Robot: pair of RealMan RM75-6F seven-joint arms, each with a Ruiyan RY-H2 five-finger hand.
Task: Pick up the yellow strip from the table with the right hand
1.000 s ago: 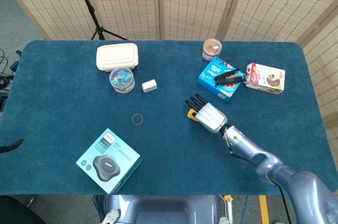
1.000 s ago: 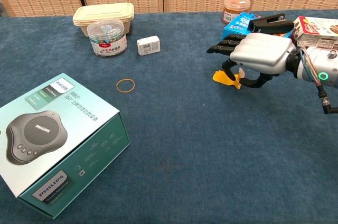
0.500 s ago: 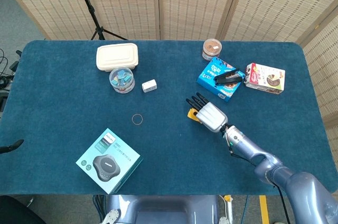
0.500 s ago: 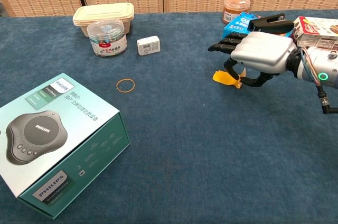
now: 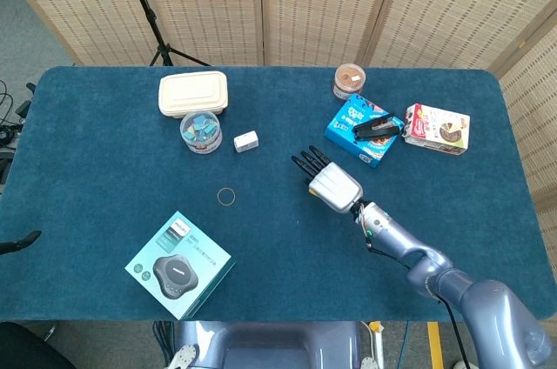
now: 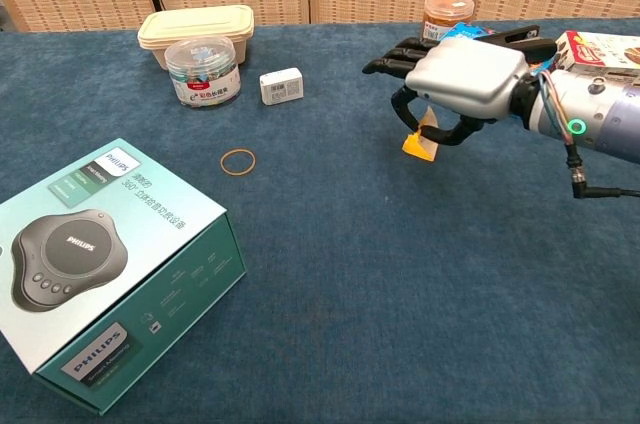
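The yellow strip [image 6: 419, 143] shows in the chest view, hanging just above the blue cloth with its thin upper end pinched between the thumb and fingers of my right hand [image 6: 455, 74]. The hand is palm-down, its dark fingers pointing to the left. In the head view my right hand [image 5: 326, 179] sits at mid-table and hides the strip beneath it. My left hand barely appears at the left edge of the head view.
A blue snack box [image 5: 361, 130] with a black stapler [image 5: 376, 128] on it, a red-white box [image 5: 437, 128] and a brown jar [image 6: 447, 14] lie right of and behind the hand. To the left are a rubber band [image 6: 238, 161], small white box [image 6: 281, 86], plastic jar [image 6: 203, 71] and Philips box [image 6: 100, 269].
My right hand has moved left and farther across the table and risen. The yellow strip has gone with it, tipping from flat on the cloth to hanging from the fingers.
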